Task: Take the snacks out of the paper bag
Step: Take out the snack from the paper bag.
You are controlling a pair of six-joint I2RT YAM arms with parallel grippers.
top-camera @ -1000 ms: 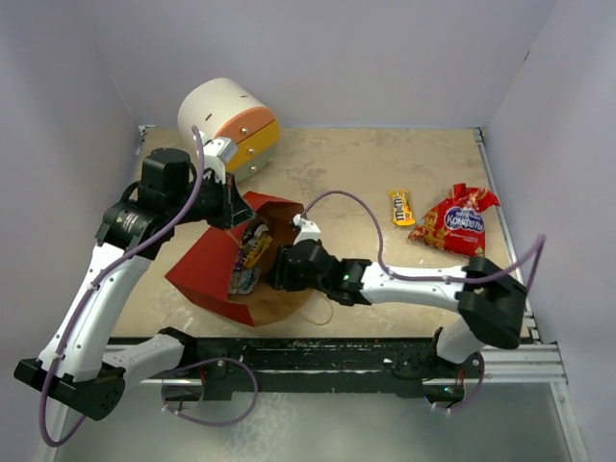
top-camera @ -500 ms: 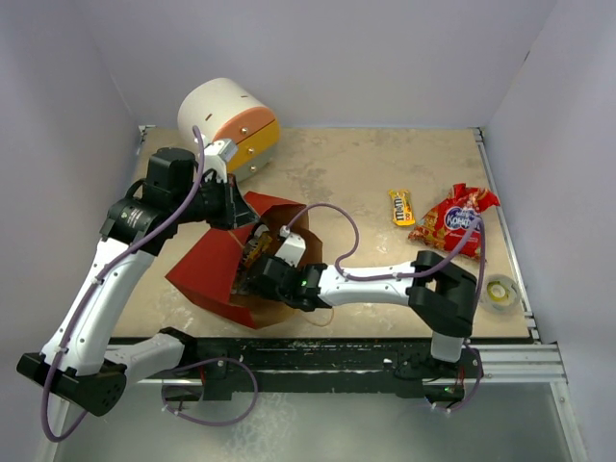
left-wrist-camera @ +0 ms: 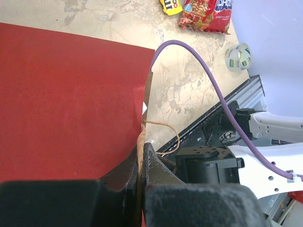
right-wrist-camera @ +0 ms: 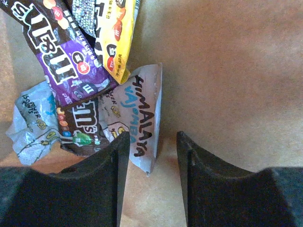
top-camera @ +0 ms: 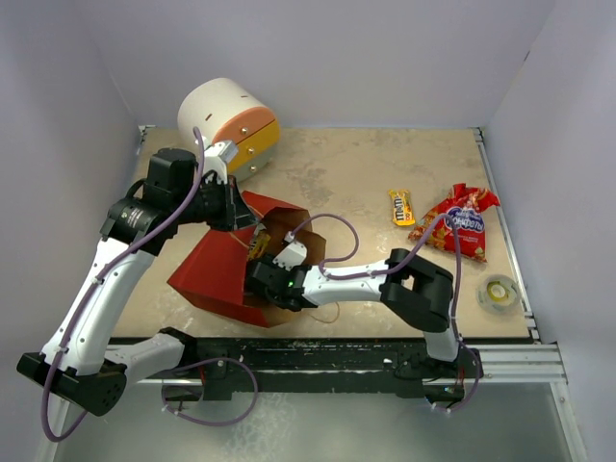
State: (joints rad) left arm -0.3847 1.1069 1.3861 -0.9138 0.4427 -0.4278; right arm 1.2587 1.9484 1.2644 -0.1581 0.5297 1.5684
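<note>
Desk: Where's the bag?

Me: It's on its side at the left of the table, just in front of the drawer unit. The red outside faces up and the mouth is turned towards my right arm.

Desk: And your left gripper?

Me: Clamped tight on the bag's twisted paper handle. From the left wrist I see the brown twisted handle pinched between the fingers, with the other handle looping just beside them.

Desk: Right gripper?

Me: Deep inside the bag. Its jaws stand apart with a white pack's corner between them, but I'm gripping nothing.

Desk: What's in there?

Me: A heap of snacks, up and to the left in my right wrist view. A white pack lies nearest, with its lower corner showing between the fingers. A brown M&M's pack overlaps it, and a purple M&M's pack lies across that. There's a yellow pack beside the purple one and a pale crinkly pack at the far left.

Desk: Anything out on the table?

Me: Yes, over on the right — a red pack and a yellow bar just left of it. A tape roll sits near the front right corner, apart from both.
</note>
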